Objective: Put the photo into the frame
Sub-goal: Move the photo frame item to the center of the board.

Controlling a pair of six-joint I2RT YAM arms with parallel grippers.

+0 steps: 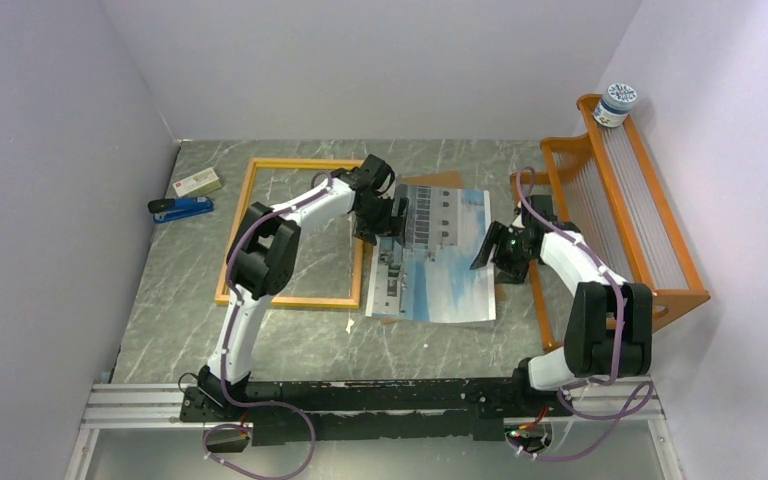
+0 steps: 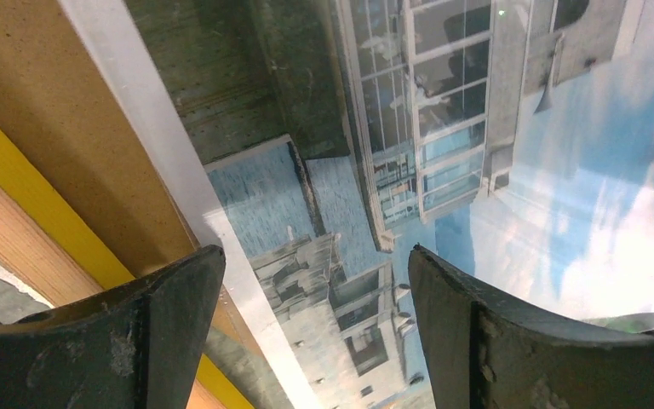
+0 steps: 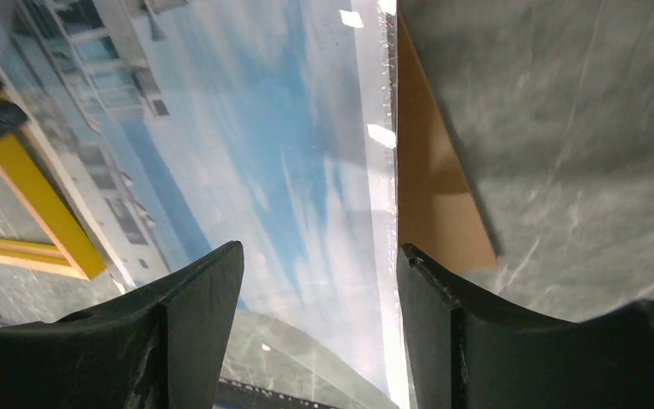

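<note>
The photo [image 1: 440, 270] lies face up in the middle of the table, showing a white building and blue sky. The yellow-orange frame [image 1: 237, 225] lies flat to its left, and the photo's left edge lies just beside the frame's right border. My left gripper [image 1: 392, 218] hovers open over the photo's upper left part [image 2: 443, 170], beside the frame's border [image 2: 34, 221]. My right gripper [image 1: 488, 250] stands at the photo's right edge. In the right wrist view its jaws [image 3: 319, 264] are apart, astride that white edge of the photo [image 3: 289, 170], which curves up off the table there.
A brown backing panel [image 3: 430, 196] lies under the photo and sticks out past its right and far edges. An orange slatted rack [image 1: 620, 200] stands along the right wall with a jar [image 1: 615, 103] on top. A blue stapler [image 1: 180, 208] and a small box [image 1: 197, 182] lie far left.
</note>
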